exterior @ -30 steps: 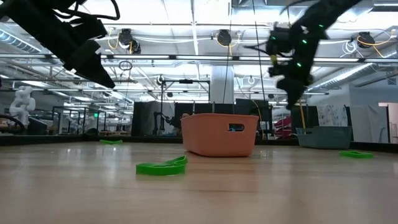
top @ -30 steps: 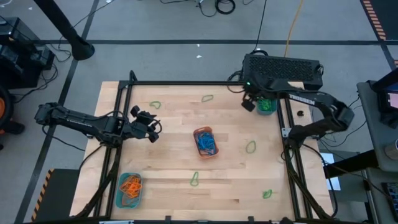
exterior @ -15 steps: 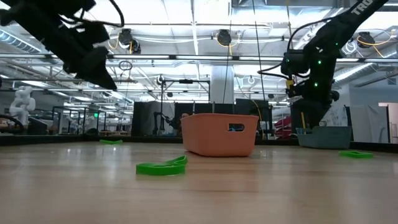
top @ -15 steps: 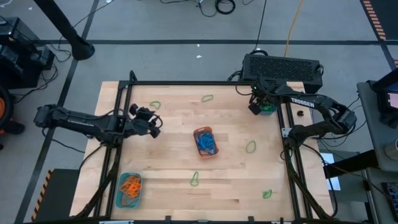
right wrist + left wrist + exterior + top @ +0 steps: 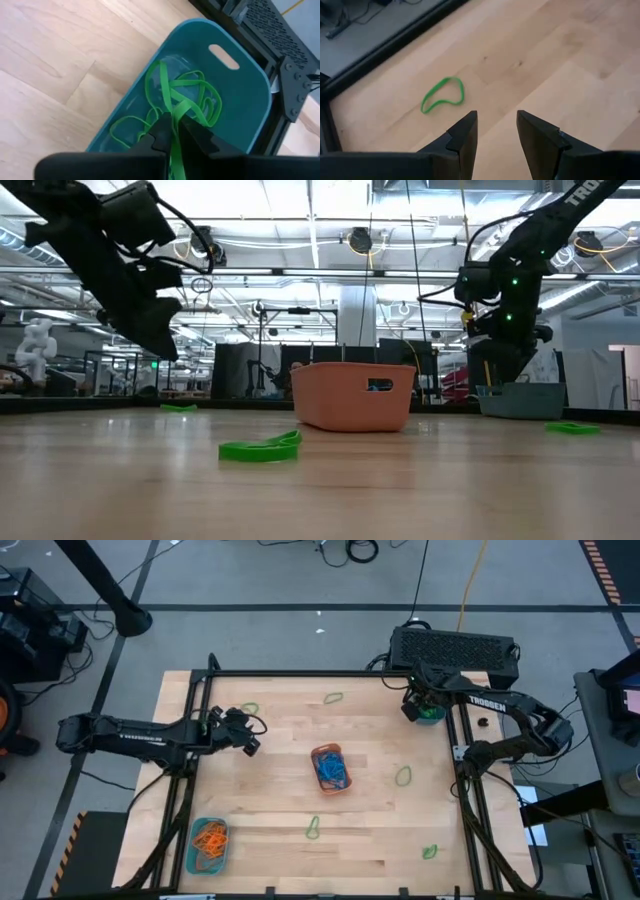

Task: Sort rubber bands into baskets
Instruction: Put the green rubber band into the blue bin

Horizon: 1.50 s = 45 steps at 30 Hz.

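Taking the small orange plastic basket [image 5: 331, 768] of blue rubber bands [image 5: 333, 772] at mid-bench as the landmark, the right end effector [image 5: 172, 131] hangs over the teal plastic basket [image 5: 246, 95] at the far right corner of the wooden bench [image 5: 280, 810], its fingers pinched narrow on a green rubber band [image 5: 176, 131] that trails up from the green loops piled inside. The left end effector [image 5: 494, 131] hovers to the far left of the orange basket with fingers moderately parted and empty, just short of a loose green rubber band [image 5: 442, 94] lying flat on the bench. A second teal basket [image 5: 208, 845] of orange bands [image 5: 210, 837] sits at the near left corner, and other green bands [image 5: 404, 776] lie scattered around the orange basket.
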Tool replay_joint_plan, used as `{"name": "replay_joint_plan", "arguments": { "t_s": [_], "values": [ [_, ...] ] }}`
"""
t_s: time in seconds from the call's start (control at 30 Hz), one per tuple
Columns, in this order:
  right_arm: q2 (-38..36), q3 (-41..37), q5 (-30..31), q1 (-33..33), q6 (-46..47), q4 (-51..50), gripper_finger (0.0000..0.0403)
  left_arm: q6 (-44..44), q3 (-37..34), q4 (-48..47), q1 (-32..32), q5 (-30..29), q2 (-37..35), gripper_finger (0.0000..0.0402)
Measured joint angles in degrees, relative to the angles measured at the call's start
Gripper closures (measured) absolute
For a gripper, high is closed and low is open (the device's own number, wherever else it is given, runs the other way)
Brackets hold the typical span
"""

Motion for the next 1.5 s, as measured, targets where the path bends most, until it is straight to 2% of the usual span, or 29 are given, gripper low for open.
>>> {"name": "replay_joint_plan", "arguments": {
  "t_s": [0.17, 0.53, 0.67, 0.83, 0.97, 1.1, 1.2, 1.33, 1.5],
  "values": [
    [0.0, 0.0, 0.83, 0.0, -0.22, -0.01, 0.0364, 0.03, 0.0, 0.73, 0.62, 1.9, 1.0, 0.0256],
    [0.0, 0.02, 0.78, 0.0, -0.44, -0.2, 0.026, 0.07, 0.0, 2.54, 0.62, 3.34, 1.95, 0.0256],
    [0.0, 0.03, 0.77, 0.02, -0.36, -0.21, 0.0248, 0.02, 0.0, 2.54, 0.64, 3.34, 1.95, 0.0256],
    [-0.66, 0.04, 0.18, 0.38, -0.27, -0.32, 0.0251, -2.0, 0.0, 3.68, 1.67, 3.26, 1.99, 0.0256],
    [-2.26, 0.04, -4.39, 1.11, -1.63, 0.25, 0.0254, 0.3, 0.0, 7.0, 8.43, 4.56, 4.21, 0.0256],
    [-4.62, 0.09, -10.22, 2.32, -1.69, 1.64, 0.0255, 1.91, 0.17, 10.22, 20.2, 13.28, 9.16, 0.0256],
    [-6.35, 0.11, -13.34, 3.45, -1.62, 2.18, 0.0255, 3.77, 0.2, 14.78, 26.61, 18.3, 14.05, 0.0256],
    [-8.08, 0.11, -13.4, 4.94, -1.76, 2.72, 0.0255, 6.72, 0.22, 21.91, 29.81, 19.75, 20.13, 0.0256],
    [-8.94, 0.11, -13.36, 6.19, -1.96, 2.83, 0.0255, 7.87, 0.26, 27.29, 30.19, 22.0, 25.84, 0.0256]
  ]
}}
